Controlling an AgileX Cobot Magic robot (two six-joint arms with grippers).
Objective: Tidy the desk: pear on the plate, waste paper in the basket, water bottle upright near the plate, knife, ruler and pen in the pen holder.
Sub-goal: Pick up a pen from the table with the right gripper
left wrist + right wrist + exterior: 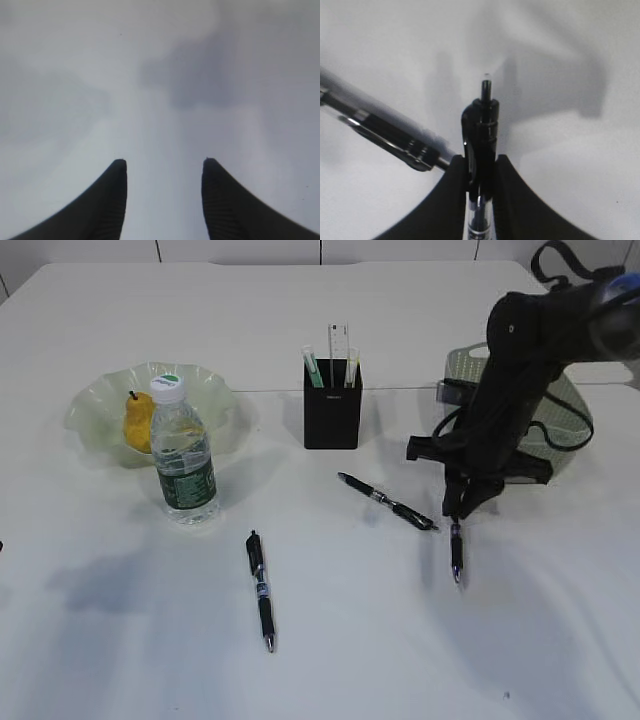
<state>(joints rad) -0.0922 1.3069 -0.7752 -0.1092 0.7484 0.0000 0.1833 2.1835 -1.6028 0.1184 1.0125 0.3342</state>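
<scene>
My right gripper [455,515] [481,159] is shut on a black pen [456,552] [485,115], which sticks out past the fingertips, pointing down at the table. A second pen [388,502] [385,135] lies just left of it. A third pen [261,590] lies at front centre. The yellow pear [138,422] sits in the green glass plate [95,400]. The water bottle [183,455] stands upright in front of the plate. The black pen holder [331,415] holds a ruler [339,348] and two slim green-white items. My left gripper [162,162] is open over bare table.
The mesh basket [575,415] stands at the right, partly hidden behind my right arm; its contents do not show. No waste paper is in view. The white table [400,660] extends in front of the pens.
</scene>
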